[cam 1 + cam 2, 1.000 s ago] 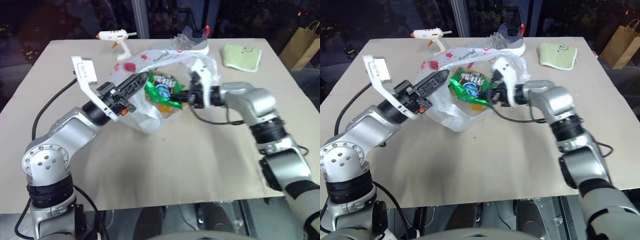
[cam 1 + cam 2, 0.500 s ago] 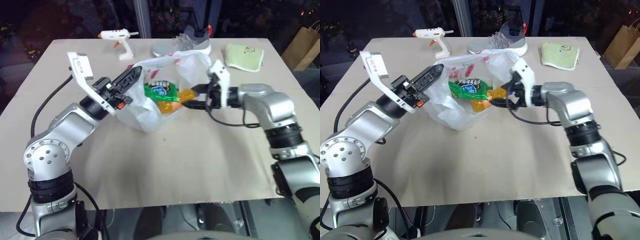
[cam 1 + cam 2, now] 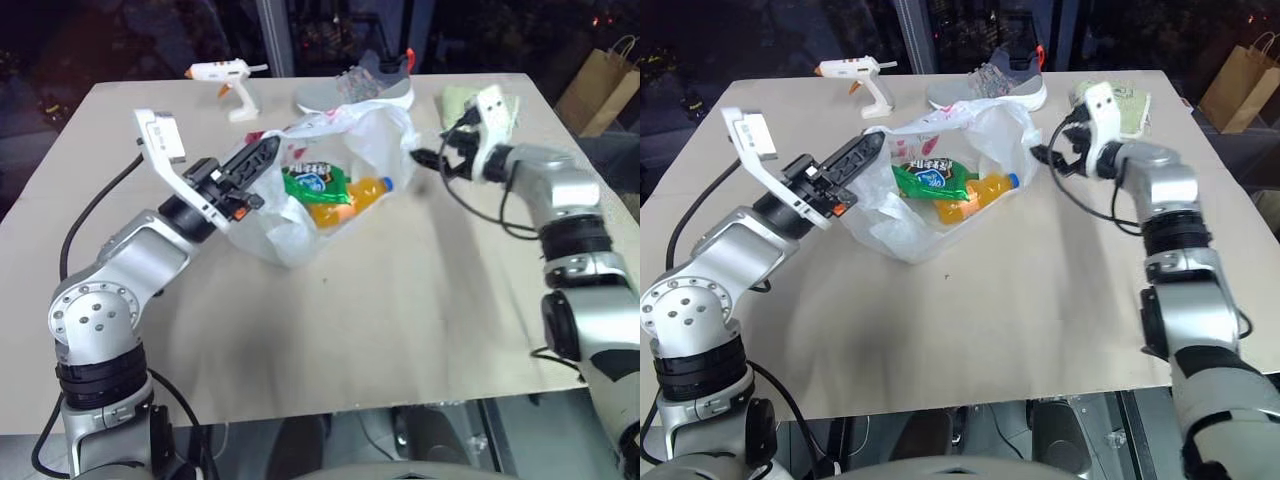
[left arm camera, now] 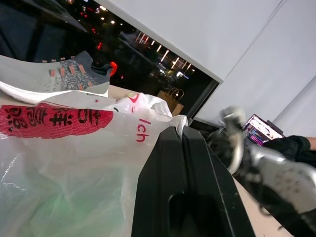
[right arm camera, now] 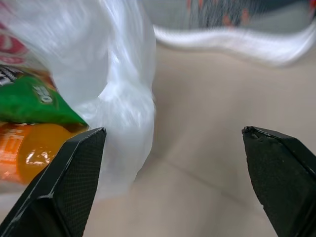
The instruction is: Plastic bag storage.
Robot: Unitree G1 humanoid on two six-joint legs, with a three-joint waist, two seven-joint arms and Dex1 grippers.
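Observation:
The translucent white plastic bag (image 3: 290, 225) with red print lies at the table's middle, its mouth lifted. Inside it lie a green snack packet (image 3: 312, 181) and an orange bottle (image 3: 352, 198). My left gripper (image 3: 264, 154) is shut on the bag's upper left rim and holds it up; in the left wrist view the shut fingers (image 4: 170, 163) meet the bag's edge (image 4: 74, 148). My right gripper (image 3: 425, 160) stands open just right of the bag, with nothing in it. The right wrist view has its two fingers (image 5: 74, 168) wide apart beside the bag's side (image 5: 126, 98).
A white glue gun (image 3: 228, 76) and a grey sneaker (image 3: 358, 88) lie at the table's far edge. A green cloth (image 3: 455, 101) sits at the far right behind my right wrist. A brown paper bag (image 3: 602, 82) stands off the table to the right.
My right gripper has opened, left the snack packet and bottle in the bag, and drawn back out to the right. The left gripper has kept its hold on the rim.

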